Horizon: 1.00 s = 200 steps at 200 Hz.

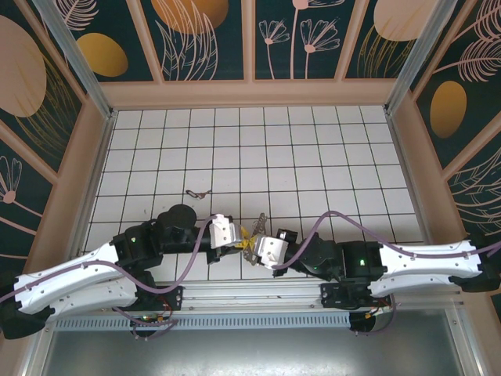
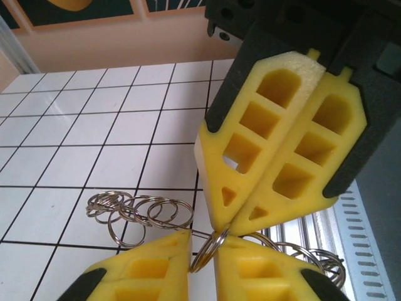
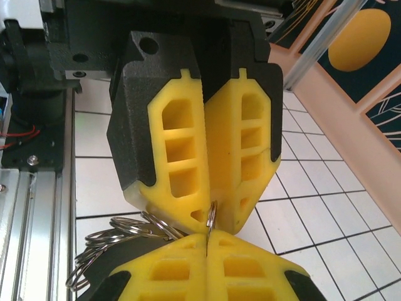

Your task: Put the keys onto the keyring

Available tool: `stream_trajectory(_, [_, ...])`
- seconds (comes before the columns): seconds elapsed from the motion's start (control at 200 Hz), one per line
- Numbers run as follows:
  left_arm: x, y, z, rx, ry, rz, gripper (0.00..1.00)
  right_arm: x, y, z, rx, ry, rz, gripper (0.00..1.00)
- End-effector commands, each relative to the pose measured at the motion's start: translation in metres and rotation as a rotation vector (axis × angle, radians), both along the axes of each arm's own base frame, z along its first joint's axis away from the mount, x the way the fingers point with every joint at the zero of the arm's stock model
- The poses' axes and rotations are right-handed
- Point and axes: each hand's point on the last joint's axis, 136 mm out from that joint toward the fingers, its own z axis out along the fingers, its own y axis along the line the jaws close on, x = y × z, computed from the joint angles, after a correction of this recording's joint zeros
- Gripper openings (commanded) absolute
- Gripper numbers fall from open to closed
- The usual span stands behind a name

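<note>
Both of my grippers sit nose to nose, well above the near edge of the desk (image 1: 313, 157), just in front of the arm bases. The right gripper (image 3: 207, 244) is clenched. Its yellow fingers are pressed flat together, and the edge of one metal ring (image 3: 211, 216) stands in the seam at their tips. The left gripper (image 2: 202, 251) faces it from the other side and is closing on the same ring. On its own wrist camera I see a narrow slot between its fingers, with the ring standing on edge in it. The two sets of fingertips nearly touch, and that ring bridges them.

The ring appears to be part of the keyring (image 2: 135, 212), a string of linked silver split rings. From the pinch it trails both ways. One bunch hangs in the air to one side of the fingers. Another bunch hangs on the other side.

Farther out, well apart from the grippers and toward the middle of the desk, a small thin dark item (image 1: 197, 193) lies on a tile. It is too small for me to tell whether it is a key.
</note>
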Motion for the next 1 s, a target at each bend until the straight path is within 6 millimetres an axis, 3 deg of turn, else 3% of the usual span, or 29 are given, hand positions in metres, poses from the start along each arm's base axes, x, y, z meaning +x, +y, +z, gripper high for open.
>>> stream_trajectory(0.0, [0.004,-0.009,0.023,-0.057,-0.047,0.007,0.13,-0.012,0.017,0.033,0.075,0.000,0.068,0.00])
stream_trajectory(0.125, [0.006,-0.008,0.024,-0.050,-0.053,0.014,0.00,-0.011,0.021,0.027,0.043,-0.004,0.064,0.00])
stream_trajectory(0.43, [-0.005,-0.007,0.041,-0.142,-0.069,-0.035,0.00,-0.015,0.009,0.037,0.136,0.011,0.084,0.00])
stream_trajectory(0.551, [-0.015,-0.006,0.056,-0.213,-0.075,-0.083,0.00,-0.018,0.003,0.038,0.183,0.036,0.096,0.19])
stream_trajectory(0.641, [-0.021,-0.006,0.063,-0.244,-0.075,-0.113,0.00,-0.019,0.001,0.037,0.201,0.053,0.097,0.25])
stream_trajectory(0.996, [-0.040,0.005,0.086,-0.345,-0.078,-0.188,0.00,-0.024,0.000,0.034,0.221,0.084,0.121,0.25])
